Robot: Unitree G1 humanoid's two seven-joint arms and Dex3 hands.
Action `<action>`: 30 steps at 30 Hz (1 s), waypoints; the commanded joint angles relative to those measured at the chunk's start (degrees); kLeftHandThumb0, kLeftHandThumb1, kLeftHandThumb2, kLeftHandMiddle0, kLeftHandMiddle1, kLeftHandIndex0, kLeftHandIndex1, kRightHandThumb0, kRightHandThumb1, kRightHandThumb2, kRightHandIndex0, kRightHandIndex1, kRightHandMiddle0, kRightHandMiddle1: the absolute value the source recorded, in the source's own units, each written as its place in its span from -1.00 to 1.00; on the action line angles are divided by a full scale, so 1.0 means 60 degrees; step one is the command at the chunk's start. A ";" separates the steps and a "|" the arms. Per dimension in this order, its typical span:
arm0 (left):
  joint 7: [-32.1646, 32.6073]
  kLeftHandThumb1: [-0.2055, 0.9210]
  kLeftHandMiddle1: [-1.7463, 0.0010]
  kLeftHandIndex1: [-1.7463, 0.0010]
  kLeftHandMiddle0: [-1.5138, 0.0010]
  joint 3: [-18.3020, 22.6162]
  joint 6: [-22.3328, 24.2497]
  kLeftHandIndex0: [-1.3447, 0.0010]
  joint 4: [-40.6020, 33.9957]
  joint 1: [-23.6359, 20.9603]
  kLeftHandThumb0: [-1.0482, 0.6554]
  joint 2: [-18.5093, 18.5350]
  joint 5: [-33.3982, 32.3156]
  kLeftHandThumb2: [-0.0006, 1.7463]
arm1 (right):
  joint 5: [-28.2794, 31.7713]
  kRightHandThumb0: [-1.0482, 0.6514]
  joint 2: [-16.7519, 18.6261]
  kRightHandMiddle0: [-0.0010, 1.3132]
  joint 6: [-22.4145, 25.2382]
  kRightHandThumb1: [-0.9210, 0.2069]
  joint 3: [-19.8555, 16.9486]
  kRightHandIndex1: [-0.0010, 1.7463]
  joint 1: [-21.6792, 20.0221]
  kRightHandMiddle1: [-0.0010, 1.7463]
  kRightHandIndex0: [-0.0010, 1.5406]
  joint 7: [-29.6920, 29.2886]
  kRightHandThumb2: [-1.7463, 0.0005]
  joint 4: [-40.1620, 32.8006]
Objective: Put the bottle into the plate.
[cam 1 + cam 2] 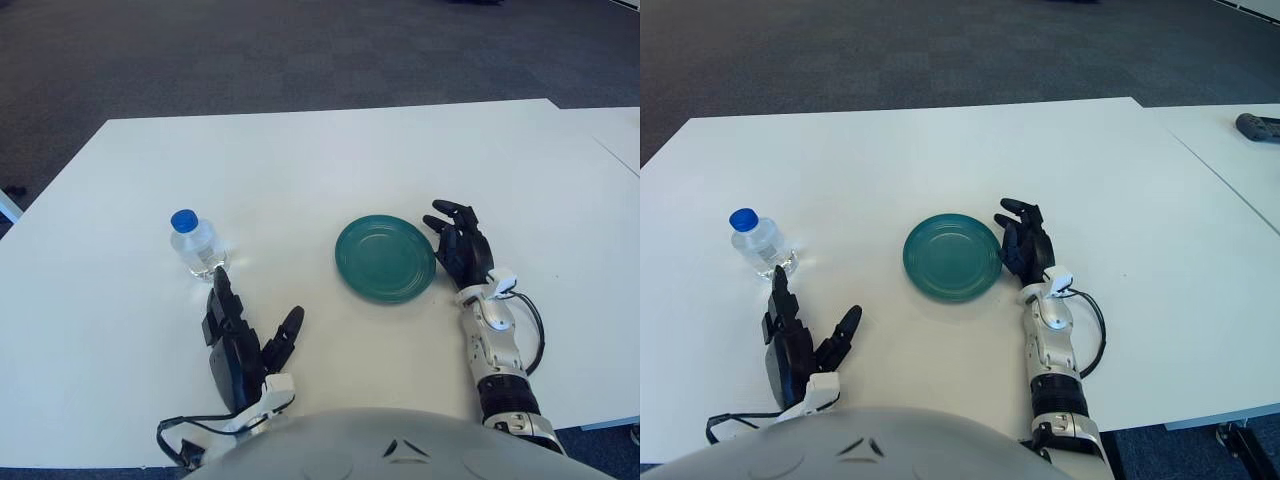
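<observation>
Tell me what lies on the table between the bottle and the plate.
Nothing: only bare white table separates the bottle from the green plate, as the left eye view shows. The left hand shows nearer the robot, below that stretch.

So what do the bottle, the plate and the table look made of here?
Bottle: clear plastic, probably; see-through body, opaque blue cap. Plate: teal, smooth and slightly glossy with soft highlights, glazed ceramic or hard plastic, can't tell which. Table: matte white, likely laminate. Left hand shows just below the bottle, right hand beside the plate's right rim.
</observation>
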 commanded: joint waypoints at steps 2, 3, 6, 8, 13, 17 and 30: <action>-0.0252 1.00 1.00 1.00 1.00 -0.2648 0.1609 1.00 -0.0726 0.0283 -1.00 -0.2715 -0.0670 -0.58 | 0.0563 -0.41 -0.0169 -0.93 0.0655 -0.98 -0.0459 0.12 0.0328 0.24 -0.38 0.0247 0.16 0.1284; -0.0157 1.00 1.00 1.00 1.00 -0.2395 0.1496 1.00 -0.0365 0.0045 -0.99 -0.2873 -0.0873 -0.64 | 0.0575 -0.42 -0.0202 -0.91 0.0642 -0.98 -0.0485 0.13 0.0295 0.25 -0.36 0.0269 0.16 0.1338; 0.0835 1.00 1.00 1.00 1.00 0.0056 -0.0889 1.00 0.3398 -0.1997 -0.96 -0.3322 -0.2264 -0.78 | 0.0576 -0.44 -0.0278 -0.89 0.0605 -0.98 -0.0515 0.14 0.0273 0.27 -0.35 0.0316 0.17 0.1445; 0.1853 0.97 1.00 1.00 1.00 0.1052 -0.1885 1.00 0.5119 -0.3137 -0.94 -0.3558 -0.2455 -0.86 | 0.0553 -0.47 -0.0336 -0.88 0.0623 -0.99 -0.0544 0.15 0.0250 0.29 -0.33 0.0327 0.18 0.1506; 0.3740 0.94 1.00 1.00 1.00 0.0864 -0.2690 1.00 0.5880 -0.3621 -0.91 -0.3372 -0.1265 -0.92 | 0.0548 -0.49 -0.0415 -0.84 0.0711 -1.00 -0.0651 0.14 0.0163 0.32 -0.32 0.0253 0.20 0.1575; 0.4520 0.93 1.00 1.00 1.00 0.0430 -0.2782 1.00 0.5651 -0.3766 -0.90 -0.3421 -0.0722 -0.94 | 0.0665 -0.47 -0.0422 -0.81 0.0781 -0.99 -0.0769 0.12 0.0101 0.33 -0.32 0.0241 0.21 0.1612; 0.4778 1.00 1.00 1.00 1.00 0.0274 -0.3119 1.00 0.6201 -0.4431 -0.93 -0.3251 -0.1409 -0.95 | 0.0967 -0.40 -0.0361 -0.73 0.0553 -0.76 -0.0977 0.12 0.0046 0.39 -0.36 0.0360 0.01 0.1337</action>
